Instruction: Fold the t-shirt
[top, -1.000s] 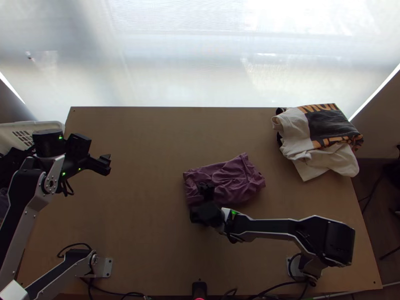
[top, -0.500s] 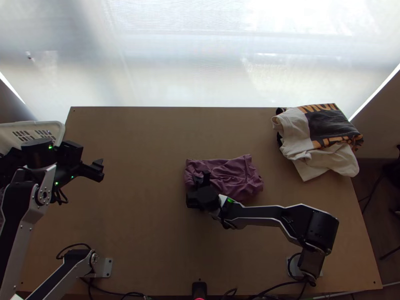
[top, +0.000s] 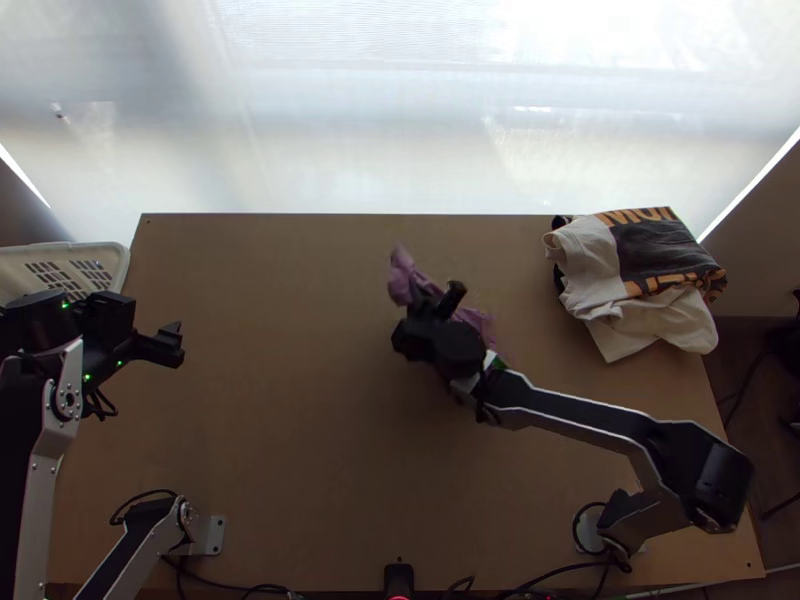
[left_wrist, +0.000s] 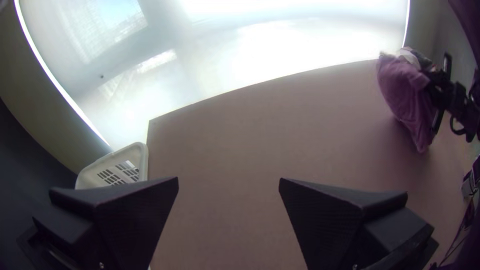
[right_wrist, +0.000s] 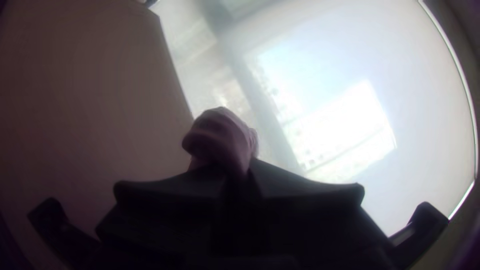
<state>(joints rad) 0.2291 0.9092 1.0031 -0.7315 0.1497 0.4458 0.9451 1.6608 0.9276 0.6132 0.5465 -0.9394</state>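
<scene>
at the middle of the brown wooden table (top: 280, 420), the black right hand (top: 438, 297) is clenched on the raised, bunched purple cloth t-shirt (left_wrist: 402, 90); the cream-and-black cloth pile (top: 650, 260) lies at its three o'clock, the spread left hand (top: 179, 344) farther off.

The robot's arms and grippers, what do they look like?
The left arm and right arm have silvery edges, black parts and little green lights. Dark cables loop near the left gripper. It and the right gripper have wide black fingers.
</scene>
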